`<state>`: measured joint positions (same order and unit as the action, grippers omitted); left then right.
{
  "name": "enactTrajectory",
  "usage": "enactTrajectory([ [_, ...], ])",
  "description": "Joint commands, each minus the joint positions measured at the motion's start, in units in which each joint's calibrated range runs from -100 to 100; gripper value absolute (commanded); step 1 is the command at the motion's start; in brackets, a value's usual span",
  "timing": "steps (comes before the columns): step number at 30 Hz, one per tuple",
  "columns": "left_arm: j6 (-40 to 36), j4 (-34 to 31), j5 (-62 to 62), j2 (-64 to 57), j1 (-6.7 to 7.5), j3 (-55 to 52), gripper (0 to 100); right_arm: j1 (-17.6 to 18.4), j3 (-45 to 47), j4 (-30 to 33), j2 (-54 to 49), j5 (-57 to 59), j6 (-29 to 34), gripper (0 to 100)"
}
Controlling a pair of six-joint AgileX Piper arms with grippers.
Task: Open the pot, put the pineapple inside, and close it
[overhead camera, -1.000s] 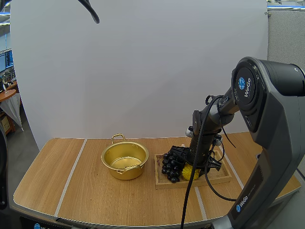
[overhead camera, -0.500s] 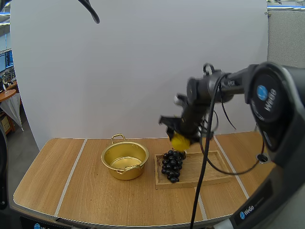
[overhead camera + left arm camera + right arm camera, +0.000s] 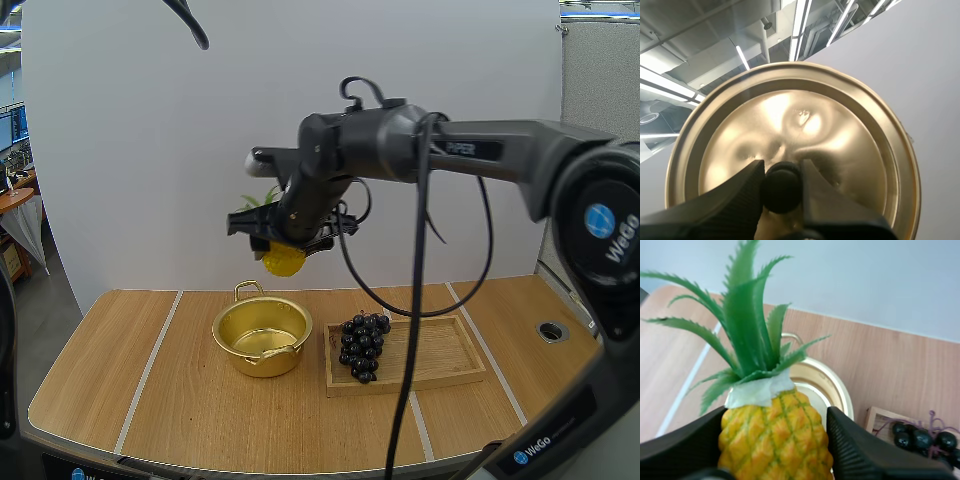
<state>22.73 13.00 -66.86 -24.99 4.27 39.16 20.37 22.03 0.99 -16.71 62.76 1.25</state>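
Both grippers are holding: the right gripper point(image 3: 286, 240) pinches the pineapple point(image 3: 282, 263) above the open pot point(image 3: 250, 356), the left gripper point(image 3: 782, 172) pinches the lid point(image 3: 805, 120) by its knob point(image 3: 782, 192).

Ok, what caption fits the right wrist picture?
Right gripper holds the pineapple above the open pot.

I count one pot point(image 3: 262, 335) on one table point(image 3: 180, 400). One wooden tray point(image 3: 440, 347) lies at the pot's three o'clock, and one bunch of grapes point(image 3: 362, 347) rests at the tray's nine o'clock end. One pineapple point(image 3: 283, 262) hangs at the pot's twelve o'clock. One lid point(image 3: 790, 115). Two grippers: my right gripper point(image 3: 776, 440) pinches the pineapple, and my left gripper point(image 3: 781, 176) pinches the lid's knob.
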Motion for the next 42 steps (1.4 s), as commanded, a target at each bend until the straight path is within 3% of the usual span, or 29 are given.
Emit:
enactTrajectory([
  [1,-0.62,-0.44,2.08,-0.26,0.13,0.5,1,0.89,-2.62,1.01,8.32,1.27,-0.42,0],
  [15,-0.62,-0.44,2.08,-0.26,0.13,0.5,1,0.89,-3.14,0.59,20.93,0.49,-0.42,0],
  [35,-0.62,-0.44,2.08,-0.26,0.13,0.5,1,1.22,-3.02,-4.98,26.14,1.2,-6.21,0],
  [37,-0.62,-0.44,2.08,-0.26,0.13,0.5,1,1.22,-3.02,-5.38,26.43,1.17,-6.86,19],
  [39,-0.62,-0.44,2.08,-0.26,0.13,0.5,1,1.22,-3.02,-5.38,26.43,1.17,-6.85,51],
  [41,-0.62,-0.44,2.08,-0.26,0.13,0.5,1,1.22,-3.02,-5.28,26.43,1.17,-6.85,94],
  [42,-0.62,-0.44,2.08,-0.26,0.13,0.5,1,1.22,-3.02,-5.02,26.43,1.17,-6.85,100],
])
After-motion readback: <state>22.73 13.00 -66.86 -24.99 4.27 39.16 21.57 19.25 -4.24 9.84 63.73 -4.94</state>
